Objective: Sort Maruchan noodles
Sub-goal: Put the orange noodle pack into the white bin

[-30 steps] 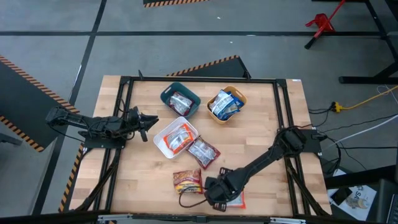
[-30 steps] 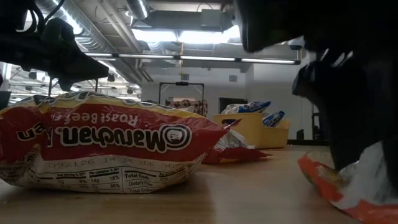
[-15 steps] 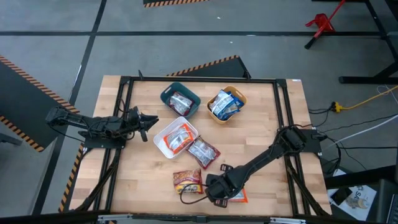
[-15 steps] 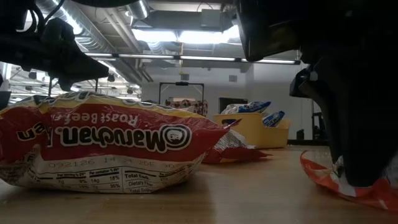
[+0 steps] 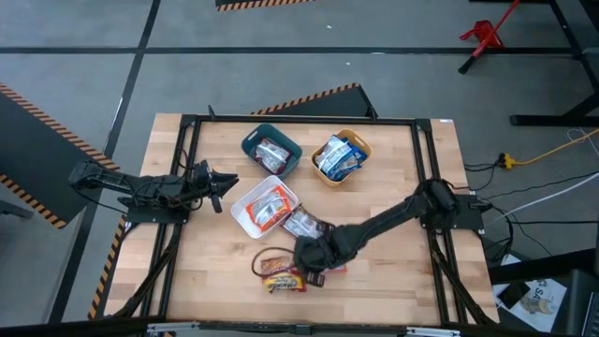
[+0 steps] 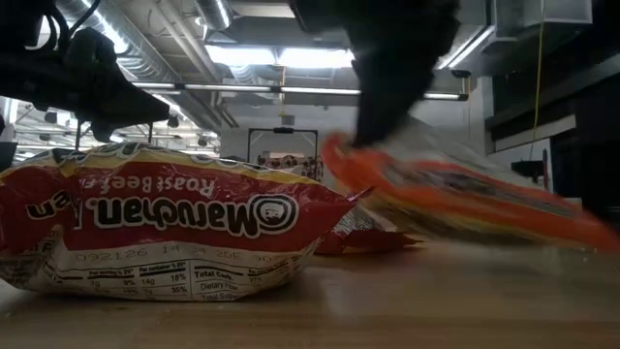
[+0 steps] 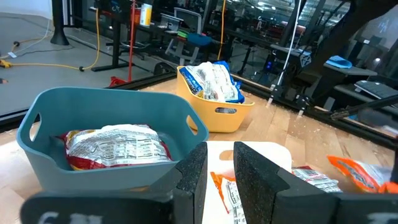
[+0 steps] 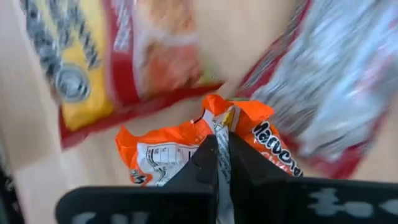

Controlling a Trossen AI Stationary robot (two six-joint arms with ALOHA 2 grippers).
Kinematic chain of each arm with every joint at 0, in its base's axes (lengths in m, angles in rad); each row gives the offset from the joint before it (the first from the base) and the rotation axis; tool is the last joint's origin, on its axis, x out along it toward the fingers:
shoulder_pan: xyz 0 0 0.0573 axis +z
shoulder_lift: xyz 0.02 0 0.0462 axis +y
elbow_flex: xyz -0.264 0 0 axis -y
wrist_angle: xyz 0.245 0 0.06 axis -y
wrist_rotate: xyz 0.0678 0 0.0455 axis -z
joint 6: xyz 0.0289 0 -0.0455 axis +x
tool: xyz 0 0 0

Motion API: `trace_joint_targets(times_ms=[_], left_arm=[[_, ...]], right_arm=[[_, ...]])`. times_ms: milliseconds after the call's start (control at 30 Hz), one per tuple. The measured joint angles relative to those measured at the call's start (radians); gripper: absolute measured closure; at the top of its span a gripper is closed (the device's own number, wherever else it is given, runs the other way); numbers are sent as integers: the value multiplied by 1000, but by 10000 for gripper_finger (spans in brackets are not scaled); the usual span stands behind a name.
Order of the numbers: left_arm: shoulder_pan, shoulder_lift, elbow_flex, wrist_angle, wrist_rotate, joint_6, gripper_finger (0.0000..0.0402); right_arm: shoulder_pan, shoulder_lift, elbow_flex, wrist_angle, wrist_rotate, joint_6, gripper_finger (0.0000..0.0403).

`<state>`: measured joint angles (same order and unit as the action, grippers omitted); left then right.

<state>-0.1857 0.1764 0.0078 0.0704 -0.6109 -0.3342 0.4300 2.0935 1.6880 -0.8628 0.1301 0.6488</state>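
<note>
The right claw (image 8: 222, 165) is clamped shut on the crimped end of an orange-and-white packet (image 8: 186, 152), flat, crinkled plastic with white back-panel print, held tilted clear of the counter (image 5: 393, 271) in the low view, at about 4 to 5 o'clock of the white bin (image 5: 241, 213). Beside it, a dark red-and-yellow packet (image 5: 281, 271) lies flat at 9 o'clock, and a silvery red-edged one (image 5: 304, 225) at 12 o'clock. The left claw (image 7: 217, 174) waits at the counter's 9 o'clock edge, fingers nearly together, holding nothing.
</note>
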Motion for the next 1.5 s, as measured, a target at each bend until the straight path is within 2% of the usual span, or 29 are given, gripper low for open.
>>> trace_joint_targets(times_ms=[200,433,633,933,1300,1500], left_arm=[[0,0,0,0,0,-3,328],[0,0,0,0,0,-3,328],[0,0,0,0,0,-3,328],[0,0,0,0,-3,-4,328],[0,0,0,0,-26,-4,328],[0,0,0,0,-46,-3,328]], right_arm=[[-69,-24,108,-38,51,-123,402],[-182,-24,234,-21,139,-352,402],[-291,-23,261,95,184,-606,403],[-368,0,263,252,69,-903,403],[-370,110,263,318,-72,-1023,402],[-372,120,263,343,-97,-1078,367]])
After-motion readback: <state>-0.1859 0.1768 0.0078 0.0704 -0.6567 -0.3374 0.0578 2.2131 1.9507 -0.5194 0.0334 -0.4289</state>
